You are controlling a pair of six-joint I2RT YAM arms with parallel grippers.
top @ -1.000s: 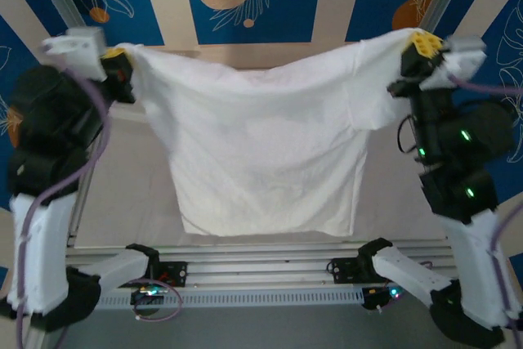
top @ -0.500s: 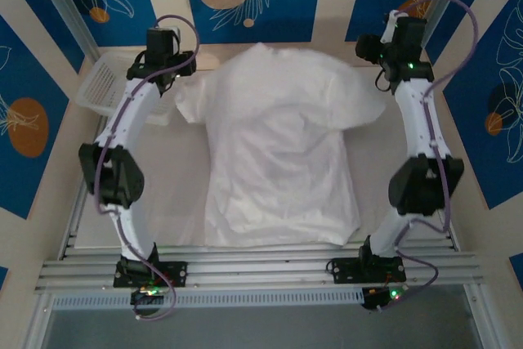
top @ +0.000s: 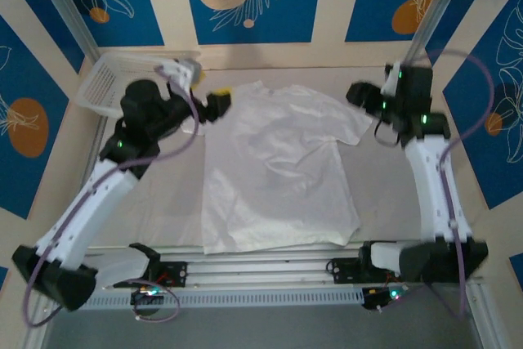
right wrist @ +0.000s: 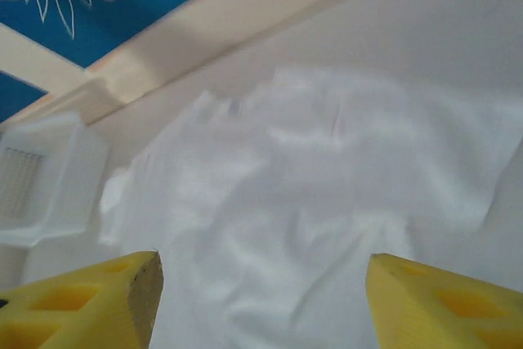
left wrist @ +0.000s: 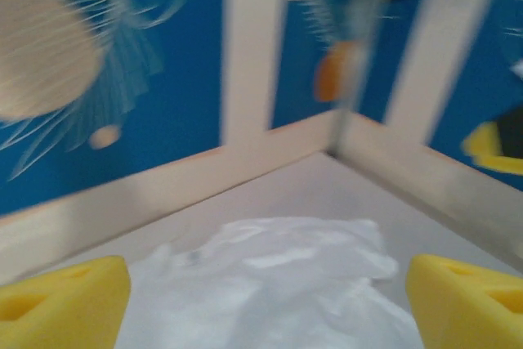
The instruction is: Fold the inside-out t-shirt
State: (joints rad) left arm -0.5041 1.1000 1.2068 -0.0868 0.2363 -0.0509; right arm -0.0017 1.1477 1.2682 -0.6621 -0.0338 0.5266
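- The inside-out t-shirt (top: 278, 177) lies spread flat on the desk (top: 380, 194), between your two hands. Its collar end is up at their level and its hem lies well back from them, toward the arm bases.
- Its left shoulder lies just beside the left hand (left wrist: 265, 275), and its right sleeve just beside the right hand (right wrist: 263, 271). Neither hand touches the cloth, as far as the top view shows.
- Both sleeves are out to the sides. The body is wrinkled, with a few creases across the chest, but no part is doubled over.
- Your left hand is open: its yellow fingers stand wide apart with nothing between them, and the collar end of the shirt lies below and ahead of it.
- Your right hand is open too, fingers apart and empty, looking down across the whole shirt.
- Progress, as I judge it: the laying-out is done and the folding proper is not yet begun. You have the sleeves to bring in and the body to double over, so most of the task is left.
- The white mesh basket (top: 102, 87) sits outside your left hand, on the side away from the shirt, at the far corner of the desk. Nothing shows in the part you can see, though the left arm covers its near corner.
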